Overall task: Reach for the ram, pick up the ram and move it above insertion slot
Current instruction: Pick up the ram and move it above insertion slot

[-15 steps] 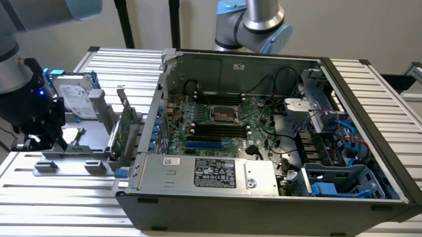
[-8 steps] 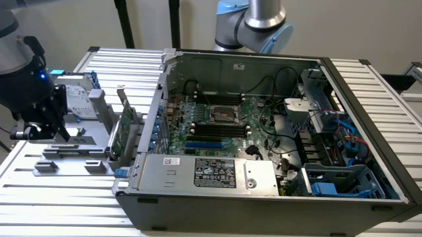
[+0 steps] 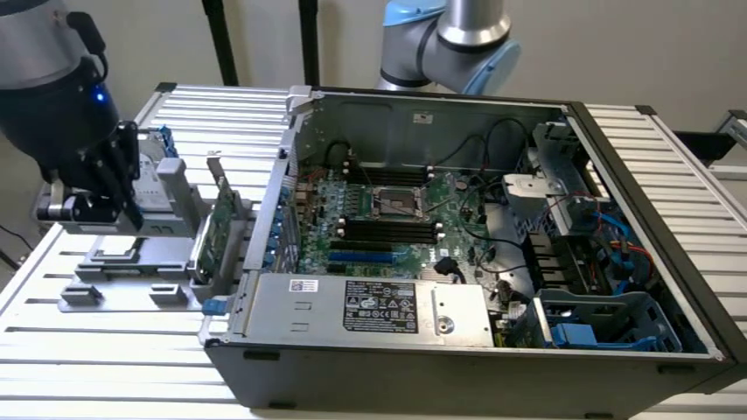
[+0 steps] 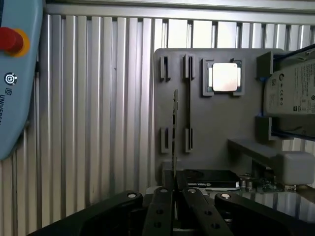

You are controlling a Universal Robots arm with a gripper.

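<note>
Ram (image 4: 188, 105) is held on edge above the grey holder tray (image 4: 216, 128) on the desk (image 4: 98, 123), long axis running straight away from the gripper (image 4: 173, 196), whose fingers (image 4: 158, 206) sit closed on its near end.

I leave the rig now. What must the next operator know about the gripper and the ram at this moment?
Gripper: closed, holding the ram, above the grey slotted holder plate on the ribbed metal table.
Ram, the long thin circuit stick: on edge above the plate, in line with the gripper, gripped.
Done: the reach and the pick-up.
Left: ram not yet above its slot in the open grey computer case.
</note>
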